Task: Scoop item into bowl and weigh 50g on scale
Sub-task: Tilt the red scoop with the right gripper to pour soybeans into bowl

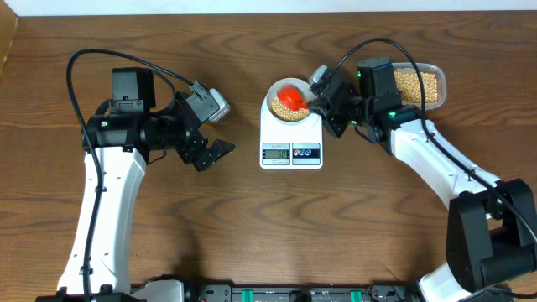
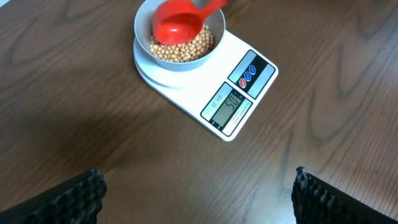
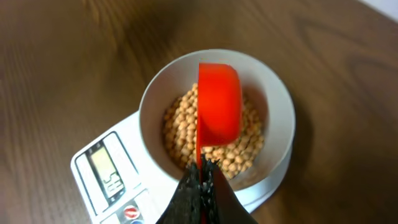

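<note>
The pale bowl [image 1: 276,94] stands on the white scale [image 1: 291,134] and holds beige beans [image 1: 285,111]. The scale's display [image 2: 226,104] shows digits. My right gripper [image 1: 323,101] is shut on the handle of a red scoop [image 1: 292,97], which is tipped on its side over the beans in the bowl. In the right wrist view the scoop [image 3: 219,109] hangs above the beans [image 3: 249,143] in the bowl [image 3: 273,99], held by the gripper [image 3: 202,171]. My left gripper [image 1: 216,154] is open and empty over bare table left of the scale, its fingertips [image 2: 196,193] wide apart.
A clear plastic container [image 1: 419,85] of more beans stands at the back right, behind my right arm. The scale [image 3: 106,180] sits mid-table on the wooden tabletop [image 1: 252,218].
</note>
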You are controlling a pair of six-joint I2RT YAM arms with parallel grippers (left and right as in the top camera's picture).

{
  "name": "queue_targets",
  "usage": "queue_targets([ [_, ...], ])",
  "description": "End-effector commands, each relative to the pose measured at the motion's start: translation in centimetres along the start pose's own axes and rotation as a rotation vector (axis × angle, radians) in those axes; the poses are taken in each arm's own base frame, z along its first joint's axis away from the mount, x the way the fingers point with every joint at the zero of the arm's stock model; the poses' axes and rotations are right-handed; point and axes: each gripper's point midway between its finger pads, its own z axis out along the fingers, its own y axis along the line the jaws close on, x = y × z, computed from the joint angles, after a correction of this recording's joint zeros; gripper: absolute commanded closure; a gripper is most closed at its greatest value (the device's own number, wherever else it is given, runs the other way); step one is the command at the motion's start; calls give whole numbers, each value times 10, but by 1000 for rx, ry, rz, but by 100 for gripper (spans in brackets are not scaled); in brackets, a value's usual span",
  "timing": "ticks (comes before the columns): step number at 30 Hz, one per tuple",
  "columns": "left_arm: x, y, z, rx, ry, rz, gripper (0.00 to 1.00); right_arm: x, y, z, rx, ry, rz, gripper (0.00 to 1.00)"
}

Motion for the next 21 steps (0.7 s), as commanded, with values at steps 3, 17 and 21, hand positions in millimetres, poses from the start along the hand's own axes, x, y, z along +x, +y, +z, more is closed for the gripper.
queue_targets([
  [3,-8,0,-6,-9,-20,32,2,5,0,3,7,23,-148,99],
  [17,-8,0,-6,-9,-20,32,2,-2,15,3,-76,-15,-45,99],
  [21,-8,0,-6,-9,-20,32,2,5,19,3,-90,12,-21,99],
])
